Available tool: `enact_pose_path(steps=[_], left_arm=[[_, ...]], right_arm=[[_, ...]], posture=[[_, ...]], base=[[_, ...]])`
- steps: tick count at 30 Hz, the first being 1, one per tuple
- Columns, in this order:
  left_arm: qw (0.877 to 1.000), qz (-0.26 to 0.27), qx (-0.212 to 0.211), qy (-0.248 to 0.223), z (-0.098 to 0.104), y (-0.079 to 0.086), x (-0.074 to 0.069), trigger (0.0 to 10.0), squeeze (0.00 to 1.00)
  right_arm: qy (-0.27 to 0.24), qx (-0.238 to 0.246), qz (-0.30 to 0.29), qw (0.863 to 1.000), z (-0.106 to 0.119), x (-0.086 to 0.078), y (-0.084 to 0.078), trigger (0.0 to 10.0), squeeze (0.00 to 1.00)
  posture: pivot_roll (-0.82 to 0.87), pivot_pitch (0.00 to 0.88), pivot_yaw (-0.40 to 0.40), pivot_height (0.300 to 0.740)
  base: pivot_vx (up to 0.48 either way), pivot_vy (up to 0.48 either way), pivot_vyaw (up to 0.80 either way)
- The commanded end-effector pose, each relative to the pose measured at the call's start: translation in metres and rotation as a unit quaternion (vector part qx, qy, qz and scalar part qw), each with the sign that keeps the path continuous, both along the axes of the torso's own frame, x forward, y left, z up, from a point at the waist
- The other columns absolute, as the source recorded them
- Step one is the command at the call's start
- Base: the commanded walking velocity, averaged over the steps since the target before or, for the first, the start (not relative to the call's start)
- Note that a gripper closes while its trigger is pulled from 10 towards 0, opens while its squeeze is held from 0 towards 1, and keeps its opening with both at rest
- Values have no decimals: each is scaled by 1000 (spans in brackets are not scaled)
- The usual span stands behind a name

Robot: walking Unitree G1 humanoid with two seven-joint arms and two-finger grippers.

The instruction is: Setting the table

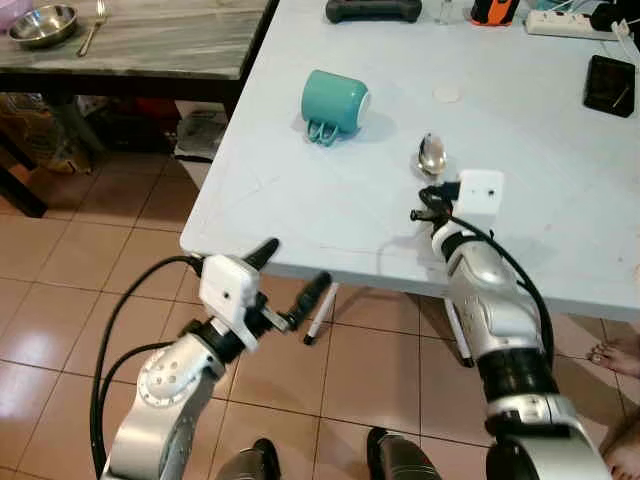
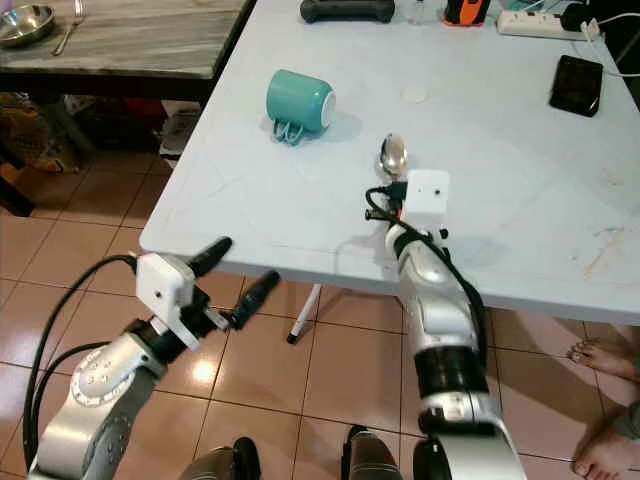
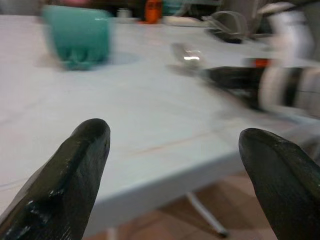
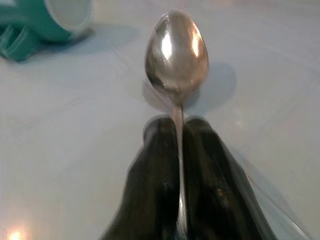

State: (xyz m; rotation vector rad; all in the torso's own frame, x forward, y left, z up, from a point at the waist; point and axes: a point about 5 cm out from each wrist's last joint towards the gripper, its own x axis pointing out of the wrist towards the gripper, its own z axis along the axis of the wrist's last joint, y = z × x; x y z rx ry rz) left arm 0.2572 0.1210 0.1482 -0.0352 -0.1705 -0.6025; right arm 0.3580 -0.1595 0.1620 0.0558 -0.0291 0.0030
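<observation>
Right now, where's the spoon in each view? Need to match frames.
Left eye view: spoon mid-table, bowl poking out past the right end effector.
Right eye view: same spot, right of centre.
Left wrist view: blurred glint, upper middle.
Right wrist view: dead centre, handle pinched between the black fingers.
Shared landmark: teal mug on its side.

Open bench [image 1: 330, 215] with one obstacle near the front.
A tipped mug [image 1: 335, 102] lies just left of the spoon [image 1: 432, 155]; bare surface lies between mug and front edge.
</observation>
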Motion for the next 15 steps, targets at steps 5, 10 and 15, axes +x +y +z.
enact_pose_path(steps=[5,10,15], left_arm=[[991,136,-17,11,0,29,17,10000,0],[985,169,-20,13,-2,40,22,10000,0],[984,177,-24,13,-4,42,26,10000,0]], right_arm=[[-68,-23,-15,997,14,-23,-6,588,0],[-107,-50,-22,993,24,-45,-8,10000,0],[-101,-49,-46,993,20,-59,-13,10000,0]], posture=[[-132,222,55,740],[-144,212,55,740],[-151,198,63,740]], base=[[0,0,0],[0,0,0],[0,0,0]])
